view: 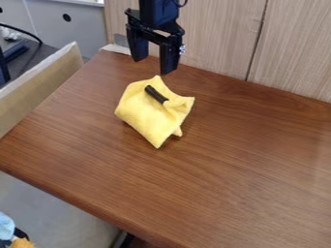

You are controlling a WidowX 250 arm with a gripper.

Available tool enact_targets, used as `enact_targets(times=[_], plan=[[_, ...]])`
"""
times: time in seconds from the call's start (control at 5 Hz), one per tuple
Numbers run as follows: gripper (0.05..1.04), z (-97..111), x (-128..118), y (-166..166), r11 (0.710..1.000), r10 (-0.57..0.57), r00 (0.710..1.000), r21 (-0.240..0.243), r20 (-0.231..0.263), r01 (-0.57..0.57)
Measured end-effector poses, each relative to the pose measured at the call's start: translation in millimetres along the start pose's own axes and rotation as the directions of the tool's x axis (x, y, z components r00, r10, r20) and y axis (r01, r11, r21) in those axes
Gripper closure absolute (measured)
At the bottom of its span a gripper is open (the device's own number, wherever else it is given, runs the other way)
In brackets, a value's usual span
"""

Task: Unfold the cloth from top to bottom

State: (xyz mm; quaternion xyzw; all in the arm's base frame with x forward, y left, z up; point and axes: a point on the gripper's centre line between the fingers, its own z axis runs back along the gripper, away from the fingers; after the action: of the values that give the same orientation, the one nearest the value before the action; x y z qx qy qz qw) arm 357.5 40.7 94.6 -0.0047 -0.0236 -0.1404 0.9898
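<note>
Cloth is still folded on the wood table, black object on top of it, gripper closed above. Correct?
Not quite: the gripper is open, its two fingers spread apart, as the camera view shows. The rest holds: the yellow cloth is folded on the wood table, with the black object on top of it.

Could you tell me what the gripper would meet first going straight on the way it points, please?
Likely the upper corner of the yellow cloth, just below the gripper in the picture, though depth is unclear; the table behind might come first.
</note>
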Motion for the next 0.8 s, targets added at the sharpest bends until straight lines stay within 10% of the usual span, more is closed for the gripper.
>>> enact_targets(times=[0.8], plan=[[0.083,-42,-5,-14,0.957,0.290,0.954,0.007,-0.081,-0.290]])
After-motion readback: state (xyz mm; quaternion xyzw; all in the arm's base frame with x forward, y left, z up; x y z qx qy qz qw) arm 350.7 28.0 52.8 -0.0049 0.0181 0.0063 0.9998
